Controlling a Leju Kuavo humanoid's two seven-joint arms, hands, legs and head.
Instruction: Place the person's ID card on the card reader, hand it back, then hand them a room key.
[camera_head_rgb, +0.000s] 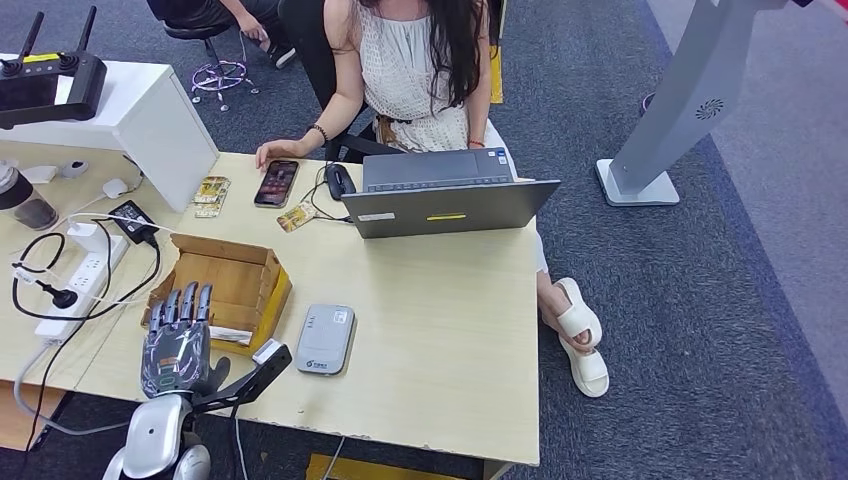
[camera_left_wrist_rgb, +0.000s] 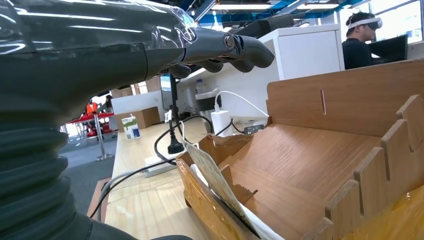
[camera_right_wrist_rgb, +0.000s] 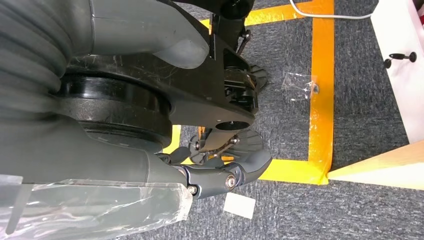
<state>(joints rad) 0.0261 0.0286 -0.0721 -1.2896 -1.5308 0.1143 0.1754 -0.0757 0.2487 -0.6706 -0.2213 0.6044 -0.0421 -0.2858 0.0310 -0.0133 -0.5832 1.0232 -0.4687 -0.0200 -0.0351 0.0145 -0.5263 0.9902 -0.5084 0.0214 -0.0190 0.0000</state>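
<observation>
Left hand sits at the lower left of the head view, palm down over the counter's near edge, fingers straight and slightly apart, grasping nothing. Its fingertips reach the near rim of a shallow wooden card box. In the left wrist view that box shows stepped wooden slots, with a pale card or sheet leaning against its near wall; whether that is a room key cannot be told.

Just right of the hand, low in the frame, lies the card reader, a flat grey slab with bare counter around it. No card rests on it.

Higher up, left of centre, a small yellowish card lies flat on the counter beside a dark phone, and a patterned pair of cards lies further left. Which is the ID card cannot be told. A person's hand rests by the phone.

Any such card is likely light, thin and stiff, and hard to lift when flat; a likely way is to slide it to an edge or pinch it by a short side.

Centre right, an open laptop blocks the far side, and cables crowd the far left. Open room lies across the middle and lower right of the counter.

Right hand hangs beside the robot above grey carpet and yellow floor tape. Its fingers look empty, though whether they are clenched cannot be told.
</observation>
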